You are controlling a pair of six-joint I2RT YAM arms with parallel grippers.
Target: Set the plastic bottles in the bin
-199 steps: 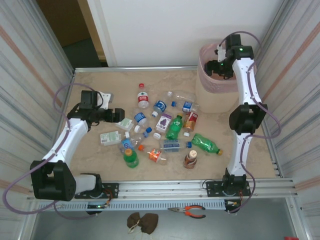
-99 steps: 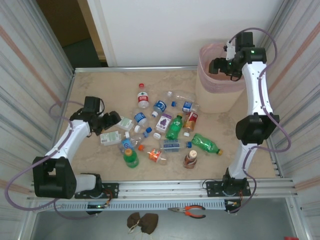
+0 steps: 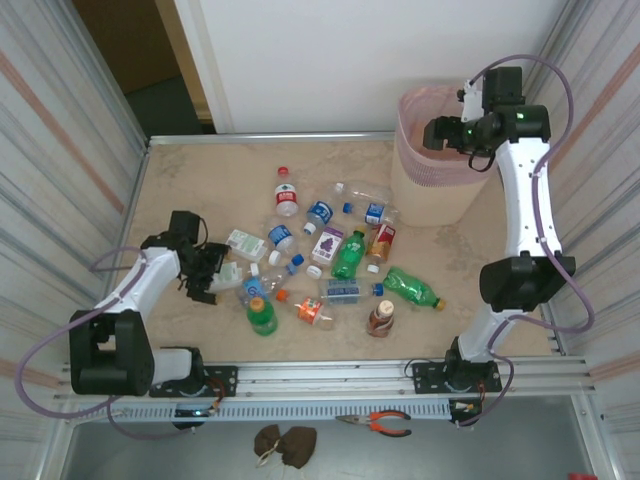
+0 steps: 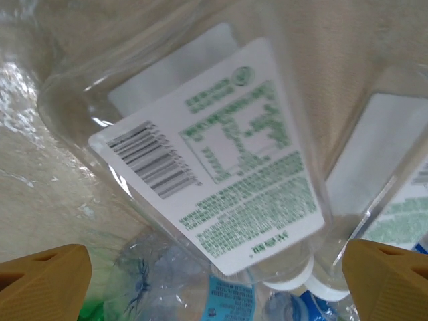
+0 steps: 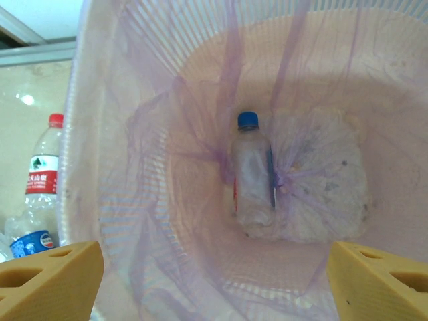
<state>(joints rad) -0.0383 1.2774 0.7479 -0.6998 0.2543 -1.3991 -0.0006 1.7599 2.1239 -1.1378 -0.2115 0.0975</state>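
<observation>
Descent by the left tool (image 4: 217, 274), now low over the worktop (image 3: 480, 300) with jaws wide apart astride a clear labelled bottle (image 4: 221, 174), suggests the next pickup; the right tool (image 5: 214, 277), also apart, hangs above the bin (image 3: 420, 190), where one blue-capped bottle (image 5: 253, 175) lies.

Clear bottle (image 4: 100, 73): white label (image 4: 214, 160) bears barcode (image 4: 152, 162), green fine print (image 4: 261, 214); nothing legible.

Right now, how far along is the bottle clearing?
Done: one blue-capped bottle lies in the bin. In hand: nothing gripped; left jaws open over a clear labelled bottle, right jaws open above the bin. Left: a dozen-odd bottles scattered on the table.
</observation>
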